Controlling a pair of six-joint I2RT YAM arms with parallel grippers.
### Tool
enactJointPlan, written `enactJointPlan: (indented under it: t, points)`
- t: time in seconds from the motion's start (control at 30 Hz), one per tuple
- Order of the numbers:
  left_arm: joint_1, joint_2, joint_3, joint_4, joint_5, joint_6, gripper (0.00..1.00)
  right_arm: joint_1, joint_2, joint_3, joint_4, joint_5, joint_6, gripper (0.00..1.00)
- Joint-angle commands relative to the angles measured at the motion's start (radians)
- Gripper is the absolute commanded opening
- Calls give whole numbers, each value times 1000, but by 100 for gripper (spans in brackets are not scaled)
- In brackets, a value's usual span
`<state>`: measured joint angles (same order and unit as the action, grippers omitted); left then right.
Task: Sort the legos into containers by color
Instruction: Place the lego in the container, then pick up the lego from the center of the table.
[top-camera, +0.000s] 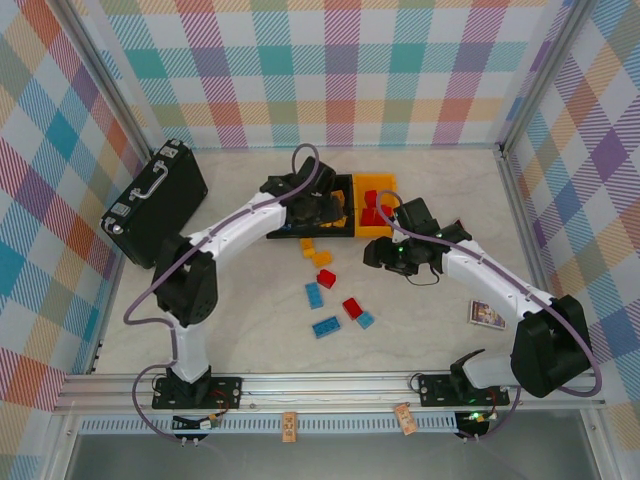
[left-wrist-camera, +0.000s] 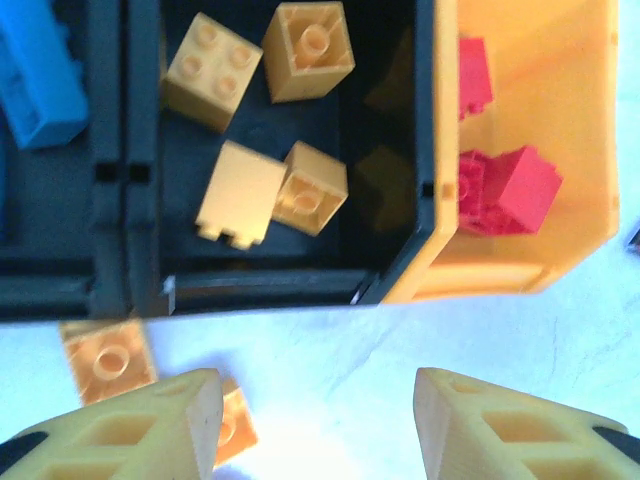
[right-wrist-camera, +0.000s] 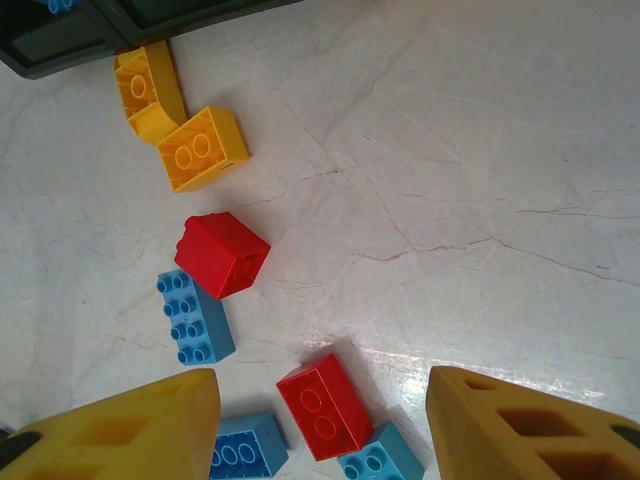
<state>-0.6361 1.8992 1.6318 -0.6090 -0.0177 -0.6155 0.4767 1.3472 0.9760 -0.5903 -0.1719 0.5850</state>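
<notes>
Legos (top-camera: 326, 279): seven lie loose on the surface (top-camera: 250, 320), in front of the containers (top-camera: 345, 222). Two yellow-orange bricks (right-wrist-camera: 203, 148) sit nearest the bins, corner to corner. A red brick (right-wrist-camera: 225, 253) lies just beside a blue brick (right-wrist-camera: 195, 317). Nearer the arm bases a second red brick (right-wrist-camera: 325, 405) has two more blue ones close against it.

Containers: three stand side by side at the far middle of the surface.
- The middle black bin (left-wrist-camera: 270, 288) holds four yellow-orange pieces (left-wrist-camera: 240, 190).
- The left black bin (left-wrist-camera: 50, 270) holds a blue piece (left-wrist-camera: 35, 85).
- The yellow-orange bin (left-wrist-camera: 560, 240) holds red pieces (left-wrist-camera: 520, 190).

Left end effector (left-wrist-camera: 318, 420): over the near edge of the bins, released, fingers apart with nothing between them.

Right end effector (right-wrist-camera: 320, 420): above bare surface to the right of the loose bricks, released, fingers spread and empty.

Surroundings: a black case (top-camera: 155, 200) with a handle lies at the far left, well apart from the bins. A small card (top-camera: 487, 316) rests on the surface near the right arm
</notes>
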Motion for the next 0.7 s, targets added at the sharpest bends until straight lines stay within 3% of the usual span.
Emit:
enactJointPlan:
  t: [0.0, 0.27, 0.47, 0.67]
  points:
    - [-3, -81, -108, 17, -21, 0, 53, -4, -6, -4, 25, -29, 2, 58]
    - [-3, -281, -404, 65, -61, -34, 54, 29, 49, 25, 40, -35, -22, 59]
    - [-5, -432, -614, 104, -70, -101, 54, 110, 134, 91, 15, 17, -56, 61]
    - [-4, -585, -782, 69, -107, -163, 55, 182, 280, 184, -5, 29, 22, 76]
